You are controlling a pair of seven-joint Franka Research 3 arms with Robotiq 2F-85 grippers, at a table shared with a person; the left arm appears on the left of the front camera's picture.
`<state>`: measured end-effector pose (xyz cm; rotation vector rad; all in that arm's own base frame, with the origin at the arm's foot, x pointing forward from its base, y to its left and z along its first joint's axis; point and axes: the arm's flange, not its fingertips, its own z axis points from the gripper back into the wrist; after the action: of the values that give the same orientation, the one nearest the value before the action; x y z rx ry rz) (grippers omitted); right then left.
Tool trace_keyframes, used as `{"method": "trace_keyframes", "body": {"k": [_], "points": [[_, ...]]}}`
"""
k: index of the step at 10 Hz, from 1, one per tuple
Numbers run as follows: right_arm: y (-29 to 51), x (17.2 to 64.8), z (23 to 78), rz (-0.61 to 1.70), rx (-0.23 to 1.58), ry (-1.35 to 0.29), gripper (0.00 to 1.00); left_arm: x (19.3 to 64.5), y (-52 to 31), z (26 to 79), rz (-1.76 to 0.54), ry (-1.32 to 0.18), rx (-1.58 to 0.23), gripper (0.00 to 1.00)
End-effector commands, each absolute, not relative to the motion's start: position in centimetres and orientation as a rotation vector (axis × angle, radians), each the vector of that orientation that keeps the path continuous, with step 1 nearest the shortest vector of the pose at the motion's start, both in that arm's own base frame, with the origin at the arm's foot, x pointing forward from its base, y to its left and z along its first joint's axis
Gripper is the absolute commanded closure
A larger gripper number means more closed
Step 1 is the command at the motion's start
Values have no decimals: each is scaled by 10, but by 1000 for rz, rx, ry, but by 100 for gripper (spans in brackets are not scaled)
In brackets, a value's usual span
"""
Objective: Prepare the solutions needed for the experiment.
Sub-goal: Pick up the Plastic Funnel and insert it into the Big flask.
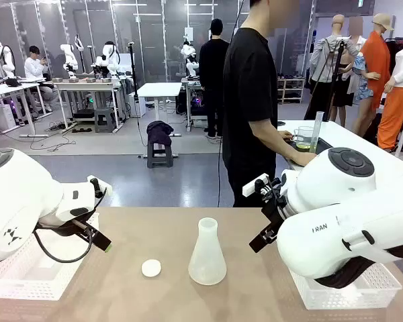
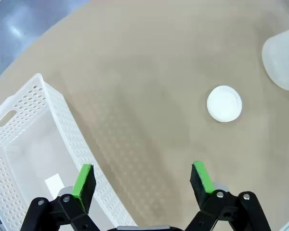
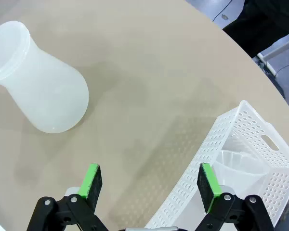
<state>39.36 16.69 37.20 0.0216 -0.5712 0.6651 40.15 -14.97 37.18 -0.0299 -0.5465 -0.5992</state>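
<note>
Flask (image 1: 207, 253) mid-frame looks empty, cap (image 1: 151, 268) off beside it; left gripper (image 2: 142, 169) and right gripper (image 3: 150, 168) both gape, holding nothing. Barely started, I'd say.

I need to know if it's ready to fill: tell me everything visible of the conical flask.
The conical flask is translucent white, plastic by its look, with a wide cone body, short neck and rimmed open mouth. It stands upright near the middle of the tan table, touching only the tabletop. A small white cap lies apart to its left. No liquid can be made out inside.
</note>
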Motion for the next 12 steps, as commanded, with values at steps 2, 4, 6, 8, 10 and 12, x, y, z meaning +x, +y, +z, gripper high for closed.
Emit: {"method": "trace_keyframes", "body": {"k": [2, 4, 6, 8, 10, 12], "points": [[167, 394, 372, 665, 22, -571, 0, 401, -150, 372, -600, -547, -30, 0], [167, 394, 372, 665, 22, -571, 0, 401, -150, 372, -600, -547, -30, 0], [167, 394, 372, 665, 22, -571, 0, 401, -150, 372, -600, -547, -30, 0], [167, 394, 372, 665, 22, -571, 0, 401, -150, 372, -600, -547, -30, 0], [167, 394, 372, 665, 22, -571, 0, 401, -150, 372, -600, -547, -30, 0], [167, 394, 372, 665, 22, -571, 0, 401, -150, 372, -600, -547, -30, 0]]}}
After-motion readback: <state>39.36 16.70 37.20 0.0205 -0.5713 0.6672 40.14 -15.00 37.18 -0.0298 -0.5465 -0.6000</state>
